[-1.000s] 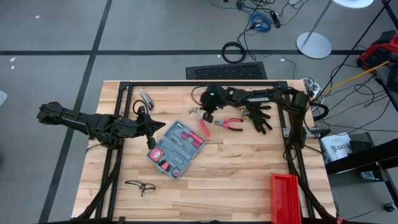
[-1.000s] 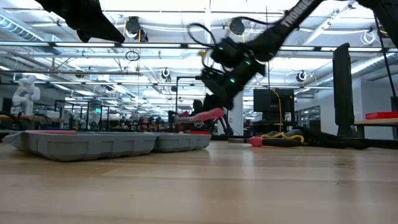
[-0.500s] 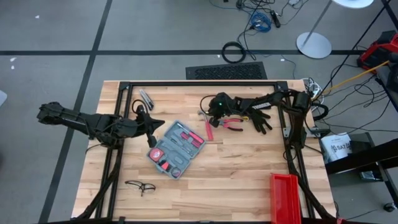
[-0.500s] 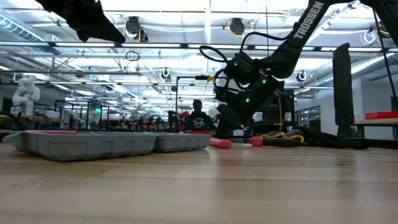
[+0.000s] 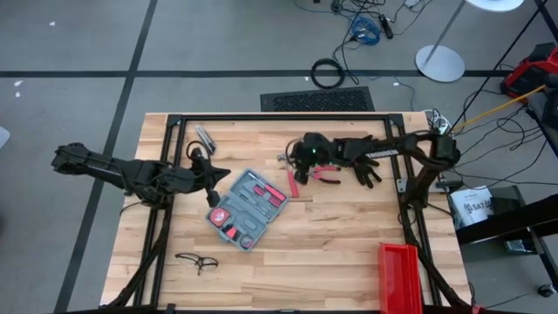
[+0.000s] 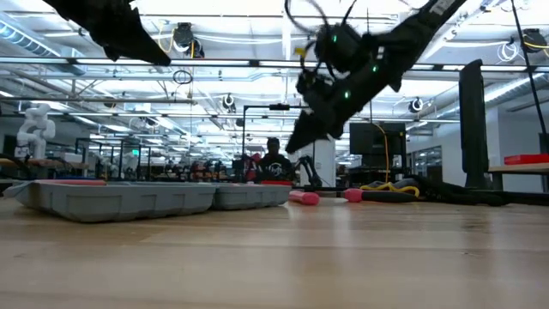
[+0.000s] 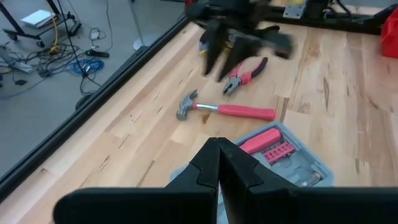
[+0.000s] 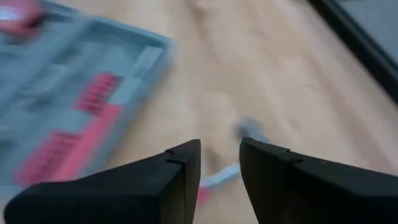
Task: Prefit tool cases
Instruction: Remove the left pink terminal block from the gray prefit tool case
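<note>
Right end effector [image 5: 301, 158] empty, fingers apart, above the red-handled hammer [image 5: 289, 178]; open blue-grey plastic hinged tool case [image 5: 247, 208] lies mid-surface.
Judgement: rise clear, leave the hammer on the table, then go to the grey moulded tray. Red-handled pliers [image 5: 327, 173] sit just beside, black gloves [image 5: 366, 161] close. Left end effector [image 5: 212, 177] closed, empty, hovering at the case edge; could crowd the approach.

The tool case [image 5: 247, 208] lies open mid-table; a hammer [image 5: 289, 177] and pliers [image 5: 327, 174] lie right of it, safety glasses [image 5: 198, 260] before it.
</note>
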### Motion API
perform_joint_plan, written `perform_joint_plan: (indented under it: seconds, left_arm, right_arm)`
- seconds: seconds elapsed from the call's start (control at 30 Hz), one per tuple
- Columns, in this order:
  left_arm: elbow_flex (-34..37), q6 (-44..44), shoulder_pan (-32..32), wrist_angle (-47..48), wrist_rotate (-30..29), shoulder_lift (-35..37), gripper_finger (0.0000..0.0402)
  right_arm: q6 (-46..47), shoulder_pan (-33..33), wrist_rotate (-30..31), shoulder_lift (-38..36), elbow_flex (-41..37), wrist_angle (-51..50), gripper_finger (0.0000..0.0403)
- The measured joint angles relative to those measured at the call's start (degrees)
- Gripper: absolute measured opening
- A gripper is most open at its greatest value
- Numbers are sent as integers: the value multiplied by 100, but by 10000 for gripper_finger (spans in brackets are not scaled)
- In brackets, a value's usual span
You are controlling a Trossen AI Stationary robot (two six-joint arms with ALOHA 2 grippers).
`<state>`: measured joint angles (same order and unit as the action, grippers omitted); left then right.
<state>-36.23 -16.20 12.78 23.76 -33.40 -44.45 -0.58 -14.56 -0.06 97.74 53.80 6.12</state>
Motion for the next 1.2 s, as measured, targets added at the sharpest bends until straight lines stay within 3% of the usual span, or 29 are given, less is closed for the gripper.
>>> perform_joint_plan:
  seconds: [0.2,0.37,0.6,0.73,0.87,1.07,1.2]
  left_arm:
    - [0,-88,-2,-40,-261,-379,8]
    - [-2,-444,-30,-17,-740,-838,8]
    - [-4,-776,-352,576,-735,-1396,8]
    - [-4,-1065,-424,1053,-560,-1494,8]
    - [43,-1312,-450,1203,1,-1578,8]
    - [617,-1598,-452,663,169,-1815,8]
    - [934,-1802,-452,231,322,-1929,8]
  right_arm:
    - [476,880,483,320,129,577,99]
    - [526,1327,1164,1027,1049,551,100]
    - [719,1483,1256,2298,2806,-1063,100]
    - [904,1481,1252,2818,3381,-1709,100]
    - [1215,1481,1309,3012,3600,-2061,100]
    - [1490,1470,1564,3102,3630,-2476,95]
    - [1479,1466,1600,3103,3630,-2733,60]
